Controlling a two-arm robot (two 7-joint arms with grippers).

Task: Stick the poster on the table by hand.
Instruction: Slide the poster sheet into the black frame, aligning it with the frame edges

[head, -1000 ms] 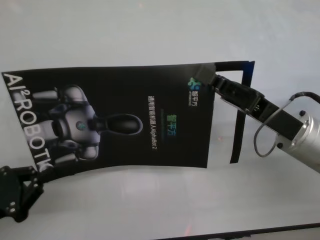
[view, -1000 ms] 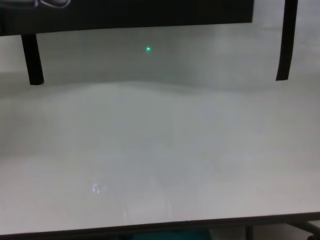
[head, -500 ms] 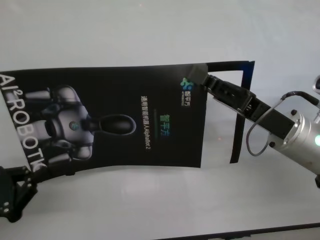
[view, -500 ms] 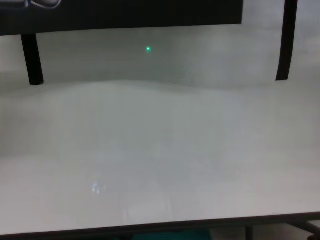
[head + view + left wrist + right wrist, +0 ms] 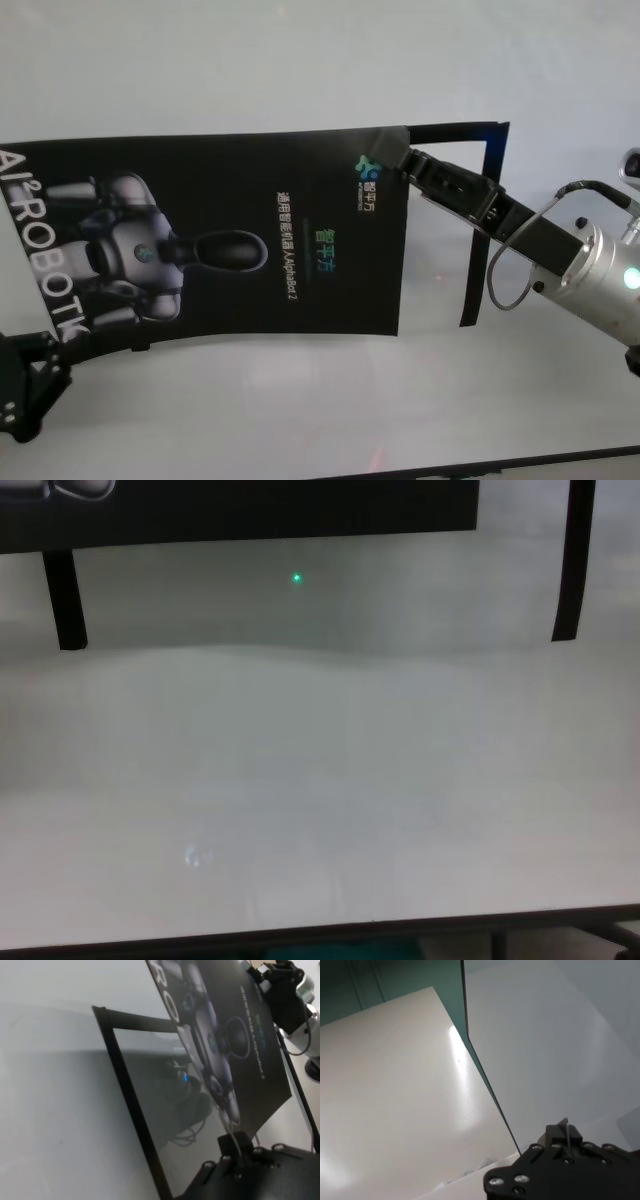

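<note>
Clamped on the far right corner of the poster (image 5: 230,235), the right gripper (image 5: 403,160) reaches in from the right on its silver forearm. That poster is a large glossy black sheet carrying a silver-grey robot figure, white lettering along its left end and a small teal logo near the pinched corner; its near edge bows upward, so it hangs partly above the table (image 5: 300,60) rather than lying flat. Left gripper (image 5: 25,385) sits at the poster's near left corner, and it is pinching the sheet. Narrow black tape strips (image 5: 480,230) mark a frame on the white table just right of the poster.
</note>
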